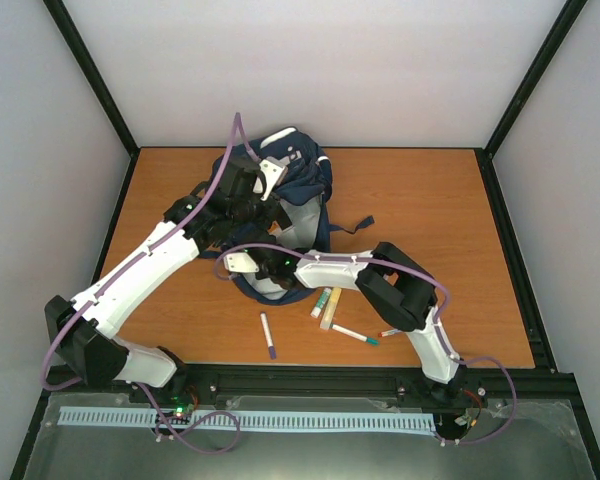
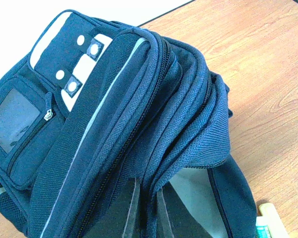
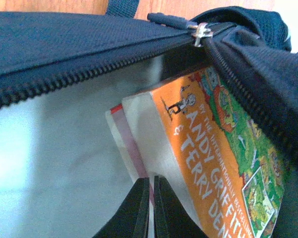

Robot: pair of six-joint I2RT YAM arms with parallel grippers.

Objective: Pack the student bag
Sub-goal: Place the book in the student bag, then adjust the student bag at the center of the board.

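The student bag (image 1: 302,175) lies at the back middle of the table, navy with white patches (image 2: 139,99). My left gripper (image 1: 265,178) is shut on a fold of fabric at the bag's opening (image 2: 148,186), holding it up. My right gripper (image 1: 242,262) reaches inside the open main compartment (image 3: 89,44). Its fingers (image 3: 151,179) are pressed together on the edge of a thin book with a pink-red spine (image 3: 124,131). Beside that, an orange paperback (image 3: 213,163) stands inside the bag.
Loose pens and markers lie on the table in front of the bag: a purple-tipped one (image 1: 268,335), a green-tipped one (image 1: 355,334) and a pair of thicker sticks (image 1: 325,305). A strap with a buckle (image 1: 365,223) trails to the bag's right. The zipper pull (image 3: 202,30) sits above the books.
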